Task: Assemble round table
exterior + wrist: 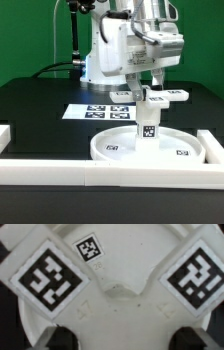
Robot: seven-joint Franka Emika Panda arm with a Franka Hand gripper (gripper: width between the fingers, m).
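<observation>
Exterior view: the tool (150,88) hangs straight down from the white arm (118,45), right over the middle of the round disc (110,150). The disc lies flat on the black worktop (40,110), up against the white border rail (100,172) at the near edge.

A short leg (148,122) stands upright at the disc's center, tagged face toward the camera. The cross-shaped base piece (150,98) sits on top of the leg, arms spreading out sideways. The tool comes down directly onto that base piece, fingers meeting it around the hub. It looks closed on the base piece, but the contact itself is hidden from here.

Behind the disc, the marker board (95,110) lies flat on the worktop, well apart from the tool.

Wrist view: the base piece (120,294) fills nearly the whole frame, very close to the camera. The dark fingertips (62,336) show at the frame edge, one on each side, touching or just beside the white plastic.

Labels: only black-and-white square tags, no readable words or brand. Wrist view shows three tags, two large ones on the arms of the base piece and a smaller one on the disc below, seen between them. Exterior view shows tags on the leg, the disc rim and the marker board, too small to read.
</observation>
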